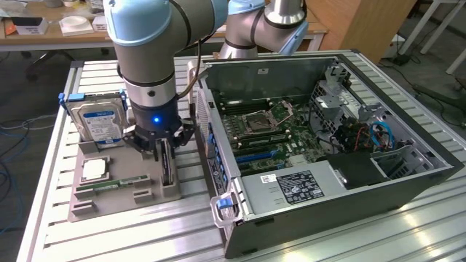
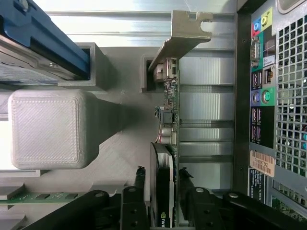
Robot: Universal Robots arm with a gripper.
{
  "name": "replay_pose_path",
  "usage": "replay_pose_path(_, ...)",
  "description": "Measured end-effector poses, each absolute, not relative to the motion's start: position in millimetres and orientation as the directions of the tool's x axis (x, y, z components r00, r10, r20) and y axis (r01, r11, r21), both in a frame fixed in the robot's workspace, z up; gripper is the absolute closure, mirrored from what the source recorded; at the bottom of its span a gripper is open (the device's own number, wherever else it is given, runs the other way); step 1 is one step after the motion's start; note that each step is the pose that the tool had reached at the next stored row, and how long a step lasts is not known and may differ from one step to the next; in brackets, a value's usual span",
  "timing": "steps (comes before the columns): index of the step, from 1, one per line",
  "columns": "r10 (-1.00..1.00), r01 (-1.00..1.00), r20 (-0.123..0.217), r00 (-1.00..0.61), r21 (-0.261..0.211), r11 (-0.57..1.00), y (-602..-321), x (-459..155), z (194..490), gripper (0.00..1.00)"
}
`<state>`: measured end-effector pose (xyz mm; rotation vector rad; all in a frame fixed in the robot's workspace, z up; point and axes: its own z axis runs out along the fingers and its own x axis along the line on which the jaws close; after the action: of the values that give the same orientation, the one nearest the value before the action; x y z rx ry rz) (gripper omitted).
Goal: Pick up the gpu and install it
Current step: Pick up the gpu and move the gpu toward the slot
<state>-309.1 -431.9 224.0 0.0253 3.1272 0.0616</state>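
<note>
The gpu (image 1: 169, 164) stands on edge in a slot of the grey holder (image 1: 120, 204), on the exterior view's left of the open computer case (image 1: 291, 229). It is a thin dark card (image 2: 165, 143) with a silvery end bracket (image 2: 184, 33). My gripper (image 1: 161, 146) hangs straight above it. In the wrist view my gripper (image 2: 162, 178) straddles the card's black fan end. One of the fingers (image 2: 138, 179) sits on each side, and small gaps show between them and the card. The gripper is open.
A silver hard drive with a blue label (image 1: 102, 123) stands at the holder's far end. A processor (image 1: 95, 169) and a green memory stick (image 1: 113, 184) lie in the holder. The motherboard (image 1: 269, 134) lies exposed inside the case. The case's rear panel (image 2: 273, 96) is close beside the card.
</note>
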Motion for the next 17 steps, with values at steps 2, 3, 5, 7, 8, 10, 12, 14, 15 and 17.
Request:
replay_pose_path(2,0.016,0.016,-0.013,-1.000,0.039,0.999,-431.8,-309.1,224.0,0.65)
replay_pose_path(3,0.016,0.016,-0.013,-1.000,0.040,0.999,-431.8,-309.1,224.0,0.65)
replay_pose_path(5,0.016,0.016,-0.013,-1.000,0.040,0.999,-431.8,-309.1,224.0,0.65)
replay_pose_path(7,0.016,0.016,-0.013,-1.000,0.040,0.999,-431.8,-309.1,224.0,0.65)
replay_pose_path(8,0.016,0.016,-0.013,-1.000,0.040,0.999,-431.8,-309.0,224.0,0.65)
replay_pose_path(10,0.016,0.016,-0.013,-1.000,0.040,0.999,-431.8,-309.1,224.0,0.73)
replay_pose_path(12,0.016,0.016,-0.013,-1.000,0.039,0.999,-431.8,-309.1,224.0,0.73)
replay_pose_path(14,0.017,0.016,-0.013,-1.000,0.039,0.999,-431.8,-309.1,224.0,0.73)
replay_pose_path(15,0.016,0.016,-0.013,-1.000,0.039,0.999,-431.8,-309.1,224.0,0.73)
replay_pose_path(17,0.016,0.016,-0.013,-1.000,0.039,0.999,-431.9,-309.1,224.0,0.73)
